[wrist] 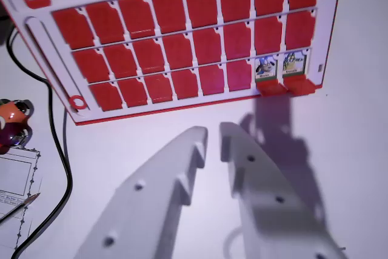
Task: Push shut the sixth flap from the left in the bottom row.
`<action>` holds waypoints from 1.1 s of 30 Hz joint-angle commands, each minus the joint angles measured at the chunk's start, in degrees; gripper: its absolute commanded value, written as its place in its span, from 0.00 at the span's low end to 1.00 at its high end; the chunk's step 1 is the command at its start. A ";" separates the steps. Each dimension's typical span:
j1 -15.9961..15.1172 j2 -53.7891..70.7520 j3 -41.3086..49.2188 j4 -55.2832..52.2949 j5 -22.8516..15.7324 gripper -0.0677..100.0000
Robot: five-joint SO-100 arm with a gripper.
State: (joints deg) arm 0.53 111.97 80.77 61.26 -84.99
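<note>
A single wrist-mounted camera supplies the only view. It looks forward and downward along the gripper [213, 141], whose two white fingers fill the lower half of the frame at close range. Beyond them lies the white table [357, 150], then the red-flapped game board [182, 47], seen obliquely and tilted (its upper part is cut off). No second view shares the scene.

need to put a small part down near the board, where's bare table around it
Free: the white table between the red-and-white flap board and the white gripper, and the strip to the wrist view's right of the board. Crowded: the wrist view's left, with the black cable, printed paper and a small orange figure.
</note>
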 commanded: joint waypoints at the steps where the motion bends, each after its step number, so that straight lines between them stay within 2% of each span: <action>1: -0.53 8.70 0.88 -3.25 -1.85 0.02; 9: -1.93 15.91 4.48 -4.39 -3.60 0.02; 23: -3.96 24.17 10.72 -3.08 -2.81 0.02; 33: -4.48 25.05 10.46 -3.08 -2.29 0.02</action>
State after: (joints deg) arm -3.34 134.30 92.64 58.54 -87.54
